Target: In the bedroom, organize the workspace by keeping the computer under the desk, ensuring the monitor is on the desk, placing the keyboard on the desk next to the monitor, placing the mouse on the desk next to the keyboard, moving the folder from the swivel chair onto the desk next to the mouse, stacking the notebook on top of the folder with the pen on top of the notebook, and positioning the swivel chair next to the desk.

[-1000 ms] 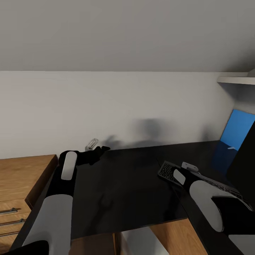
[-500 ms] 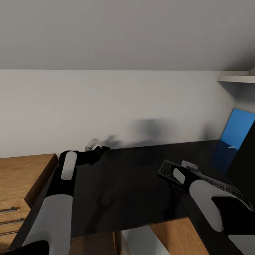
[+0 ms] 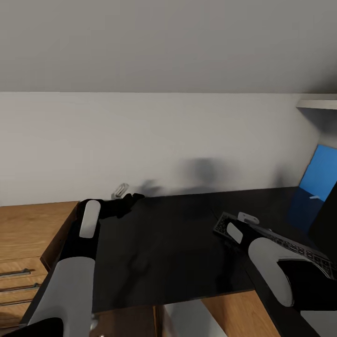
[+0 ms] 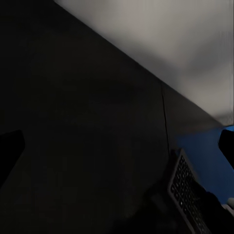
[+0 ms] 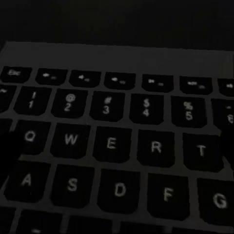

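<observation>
The black desk (image 3: 168, 252) fills the middle of the head view. The black keyboard (image 3: 285, 245) lies at its right. My right gripper (image 3: 237, 228) hovers close over the keyboard's left end. In the right wrist view the lettered keys (image 5: 112, 144) lie just beneath the right gripper (image 5: 117, 141), whose dark fingertips (image 5: 6, 146) sit wide apart at the frame's sides. The blue folder (image 3: 322, 173) stands against the wall at far right, beside the dark monitor (image 3: 330, 220). My left gripper (image 3: 127, 202) rests open and empty over the desk's back-left corner. The left wrist view shows the keyboard (image 4: 184, 187) and folder (image 4: 204, 146).
A wooden chest (image 3: 28, 238) with bar handles adjoins the desk on the left. The small silver piece behind the left gripper is part of my own wrist. A white shelf (image 3: 319, 103) juts out at upper right. A light-grey box (image 3: 185, 318) shows below the desk's front edge.
The whole head view has shifted slightly, so desk, chest and folder sit a little further right. Both arms now sit a little further left relative to the desk and keyboard.
</observation>
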